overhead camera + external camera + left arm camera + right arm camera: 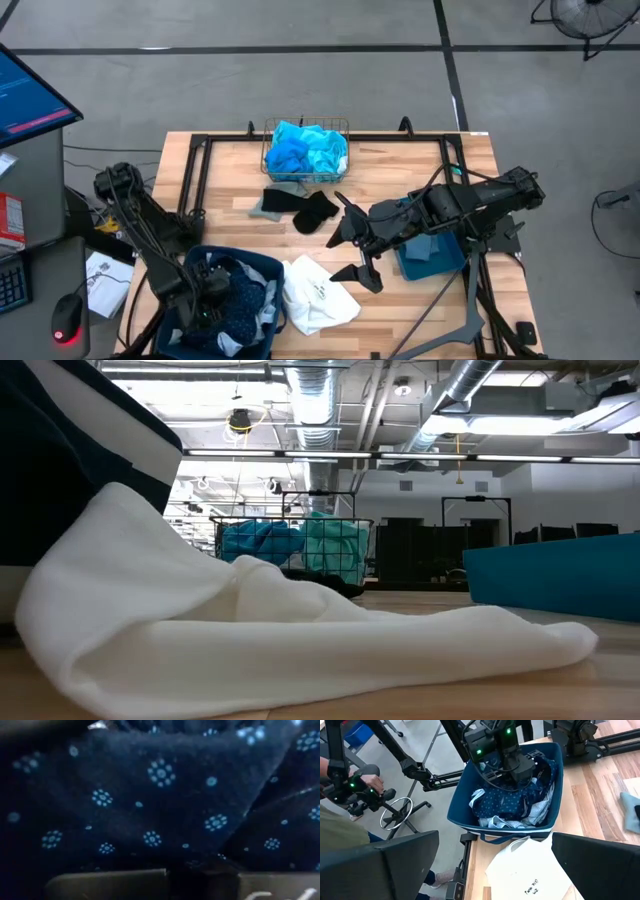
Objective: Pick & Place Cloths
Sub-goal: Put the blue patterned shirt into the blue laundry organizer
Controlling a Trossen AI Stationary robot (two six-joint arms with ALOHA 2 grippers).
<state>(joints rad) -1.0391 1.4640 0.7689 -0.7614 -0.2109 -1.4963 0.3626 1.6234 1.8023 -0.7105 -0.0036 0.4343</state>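
Observation:
My left gripper [212,300] is down inside the near-left dark teal bin [262,262], low over the navy dotted cloth [160,795] that fills its wrist view; the right wrist view shows this gripper [516,770] over the same navy cloth [512,800]. My right gripper [352,250] is open above the table's middle, between the black cloth [315,210] and the white cloth [315,292], touching nothing. The white cloth [300,640] lies rumpled on the table, one edge against the bin. Turquoise and bright blue cloths [305,150] sit in the gold wire basket.
The gold wire basket [270,135] stands at the far edge. A grey cloth [270,203] lies beside the black one. A second teal bin [452,262] with a pale grey-blue cloth [425,245] is under the right arm. A person's hand [370,782] shows off the table.

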